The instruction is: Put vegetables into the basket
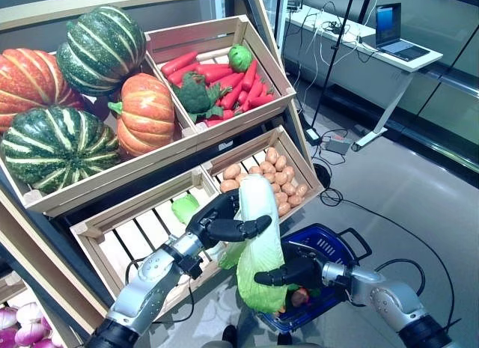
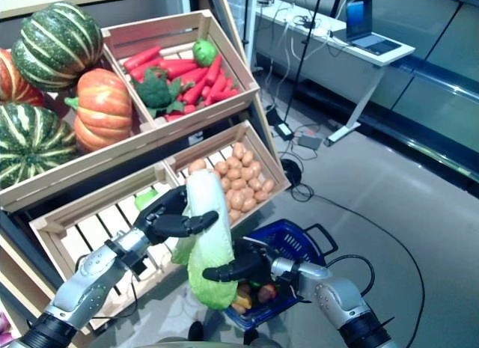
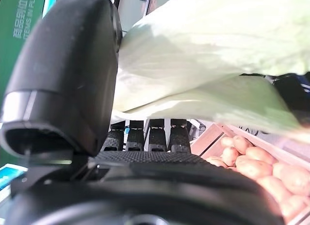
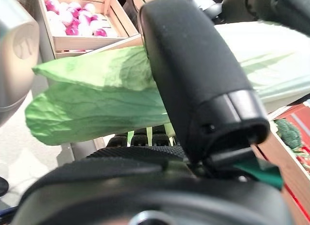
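A long napa cabbage (image 1: 258,243), white at the top and leafy green below, hangs upright in front of the shelf, held by my left hand. My left hand (image 1: 224,224) is curled round its white upper part, thumb across the front. My right hand (image 1: 296,275) is open at the green lower leaves, not yet gripping them. Both wrist views show a thumb (image 3: 68,80) (image 4: 193,80) laid over the cabbage (image 3: 203,55) (image 4: 97,99), with the fingers beneath it. The blue basket (image 1: 337,247) stands on the floor just behind and below the cabbage. Some red and orange vegetables (image 2: 254,294) lie in it.
The wooden shelf holds crates of pumpkins (image 1: 142,112), of carrots and broccoli (image 1: 217,82), and of potatoes (image 1: 273,176). A slatted crate (image 1: 135,232) holds a green vegetable (image 1: 185,208). Onions (image 1: 22,322) lie at the lower left. A desk with a laptop (image 1: 389,34) stands behind.
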{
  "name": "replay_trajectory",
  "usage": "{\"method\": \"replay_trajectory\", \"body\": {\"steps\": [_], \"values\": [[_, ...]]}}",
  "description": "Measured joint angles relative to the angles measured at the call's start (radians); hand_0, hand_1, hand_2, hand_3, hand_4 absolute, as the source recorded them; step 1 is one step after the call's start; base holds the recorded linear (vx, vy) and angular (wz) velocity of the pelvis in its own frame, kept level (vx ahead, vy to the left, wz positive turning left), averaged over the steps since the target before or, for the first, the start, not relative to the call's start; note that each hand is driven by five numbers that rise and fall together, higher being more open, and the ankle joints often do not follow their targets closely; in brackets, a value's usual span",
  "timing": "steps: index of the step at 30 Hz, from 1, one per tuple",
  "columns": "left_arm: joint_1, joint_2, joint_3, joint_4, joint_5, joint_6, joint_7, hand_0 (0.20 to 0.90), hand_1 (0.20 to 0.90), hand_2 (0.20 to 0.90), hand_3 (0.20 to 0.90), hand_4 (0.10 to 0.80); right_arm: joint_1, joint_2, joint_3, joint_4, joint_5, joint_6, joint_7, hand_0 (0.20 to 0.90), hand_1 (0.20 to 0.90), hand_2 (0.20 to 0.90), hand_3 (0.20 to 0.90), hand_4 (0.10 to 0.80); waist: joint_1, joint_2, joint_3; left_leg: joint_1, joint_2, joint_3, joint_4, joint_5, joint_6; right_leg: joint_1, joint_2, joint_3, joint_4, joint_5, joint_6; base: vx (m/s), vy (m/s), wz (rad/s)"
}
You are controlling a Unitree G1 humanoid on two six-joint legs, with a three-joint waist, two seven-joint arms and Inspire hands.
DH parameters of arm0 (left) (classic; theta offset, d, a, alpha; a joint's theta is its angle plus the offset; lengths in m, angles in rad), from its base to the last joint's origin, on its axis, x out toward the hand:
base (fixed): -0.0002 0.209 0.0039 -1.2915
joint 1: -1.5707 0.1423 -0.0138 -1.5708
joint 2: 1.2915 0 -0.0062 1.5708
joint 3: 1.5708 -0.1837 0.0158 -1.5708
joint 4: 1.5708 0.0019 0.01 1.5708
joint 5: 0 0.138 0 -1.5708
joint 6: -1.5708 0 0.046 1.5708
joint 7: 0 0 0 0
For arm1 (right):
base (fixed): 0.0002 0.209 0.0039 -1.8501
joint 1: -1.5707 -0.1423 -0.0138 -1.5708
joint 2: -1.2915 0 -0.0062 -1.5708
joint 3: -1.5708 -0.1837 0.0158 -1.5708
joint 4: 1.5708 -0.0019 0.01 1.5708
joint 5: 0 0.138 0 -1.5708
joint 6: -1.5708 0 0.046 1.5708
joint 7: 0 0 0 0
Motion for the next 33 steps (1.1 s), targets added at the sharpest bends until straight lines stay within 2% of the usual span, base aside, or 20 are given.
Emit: {"method": "replay_trajectory", "body": {"steps": [10,12,13,24,26,27,28,33], "values": [[0.000,0.001,-0.010,0.000,0.000,-0.001,-0.009,0.300,0.300,0.300,0.300,0.400,0.001,0.010,0.035,0.041,-0.041,0.011,0.022,0.900,0.900,0.900,0.900,0.800,0.000,-0.001,-0.002,0.000,0.000,0.000,0.000,0.000,0.000,0.000,0.000,0.000,0.000,0.000,0.000,0.000,0.000,0.00],[0.000,0.002,-0.010,0.000,0.000,-0.001,-0.009,0.300,0.300,0.300,0.300,0.400,0.002,0.011,0.037,0.045,-0.040,0.011,0.022,0.387,0.387,0.387,0.387,0.458,0.000,-0.001,-0.002,0.000,0.000,-0.001,0.000,0.000,0.000,0.000,0.000,0.000,0.000,0.000,0.000,0.000,0.000,0.00],[0.000,0.002,-0.010,0.000,0.000,-0.001,-0.009,0.300,0.300,0.300,0.300,0.400,0.004,0.013,0.039,0.046,-0.040,0.011,0.022,0.300,0.300,0.300,0.300,0.400,0.000,-0.001,-0.002,0.000,0.000,-0.001,0.000,0.000,0.000,0.000,0.000,0.000,0.000,0.000,0.000,0.000,0.000,0.00],[0.000,0.003,-0.002,0.000,0.000,-0.001,-0.011,0.300,0.300,0.300,0.300,0.400,0.032,0.037,0.063,0.045,-0.032,0.004,0.017,0.300,0.300,0.300,0.300,0.400,0.001,0.003,-0.004,0.000,0.000,-0.001,0.000,0.000,0.000,0.001,0.000,0.000,0.000,0.000,0.000,0.000,0.000,0.00],[0.000,0.002,-0.002,0.000,0.000,-0.001,-0.012,0.554,0.554,0.554,0.554,0.569,0.040,0.041,0.063,0.045,-0.031,-0.004,0.013,0.300,0.300,0.300,0.300,0.400,0.001,0.007,-0.006,0.000,0.000,-0.001,0.000,0.000,0.001,0.001,0.000,0.000,0.000,0.000,0.000,0.000,0.000,0.00],[0.000,0.002,-0.002,0.000,0.000,-0.001,-0.015,0.858,0.858,0.858,0.858,0.772,0.044,0.041,0.063,0.044,-0.030,-0.012,0.009,0.300,0.300,0.300,0.300,0.400,0.001,0.009,-0.008,0.000,0.000,-0.001,0.000,-0.001,0.001,0.001,-0.001,0.000,0.000,0.000,0.000,0.000,0.000,0.00],[0.000,0.002,-0.002,0.000,0.000,0.000,-0.017,0.900,0.900,0.900,0.900,0.800,0.047,0.041,0.063,0.044,-0.030,-0.017,0.006,0.300,0.300,0.300,0.300,0.400,0.001,0.011,-0.008,0.000,0.000,-0.001,0.000,-0.001,0.001,0.001,-0.001,0.000,0.000,0.000,0.000,0.000,0.000,0.00],[0.000,-0.012,-0.002,-0.004,-0.018,0.000,-0.037,0.900,0.900,0.900,0.900,0.800,0.071,0.040,0.046,0.045,-0.029,-0.074,-0.072,0.300,0.300,0.300,0.300,0.400,0.001,0.018,-0.013,-0.001,0.000,-0.001,-0.007,-0.001,0.002,0.000,-0.001,0.000,0.000,-0.002,0.000,0.000,0.000,0.00]]}}
